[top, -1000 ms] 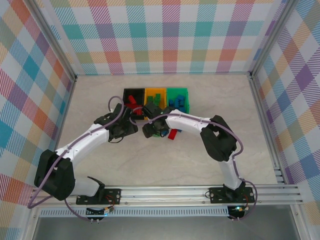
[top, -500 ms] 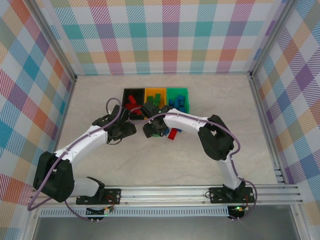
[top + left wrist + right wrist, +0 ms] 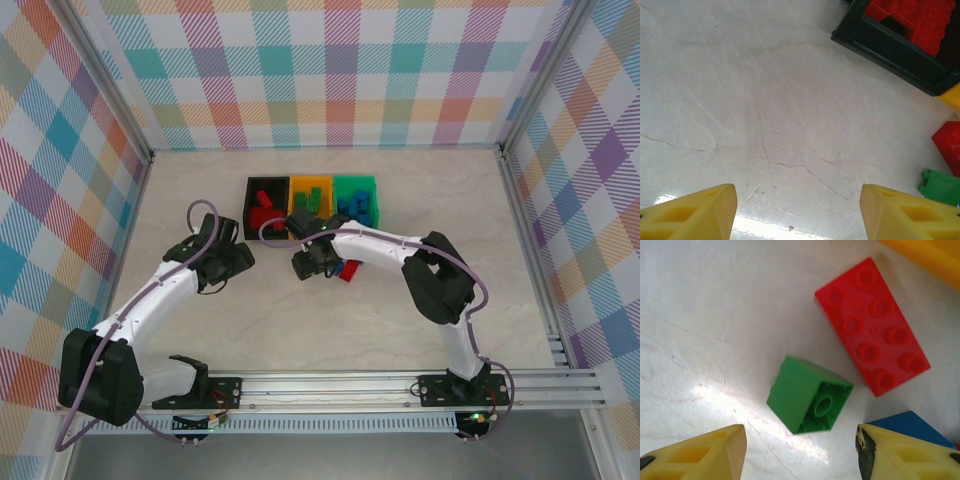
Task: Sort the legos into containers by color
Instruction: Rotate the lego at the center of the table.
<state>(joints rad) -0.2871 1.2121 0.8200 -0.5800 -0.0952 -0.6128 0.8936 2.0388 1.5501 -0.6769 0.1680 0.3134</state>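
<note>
My spread right tool [image 3: 800, 442] should straddle the tipped green brick [image 3: 807, 395] squarely, clear of the neighbouring red brick [image 3: 872, 325].

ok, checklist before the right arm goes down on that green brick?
1. Right gripper open and empty: ok.
2. Green brick lined up between the fingers: ok, though it is tipped, hollow underside showing.
3. Red brick apart from the green one: ok, narrow gap.
4. Blue brick clear of the nearer finger: cannot tell, it lies right beside it.
5. Left gripper open over bare table, out of the way: ok.
6. Orange-yellow bin has room: cannot tell, partly hidden in the top view.
</note>
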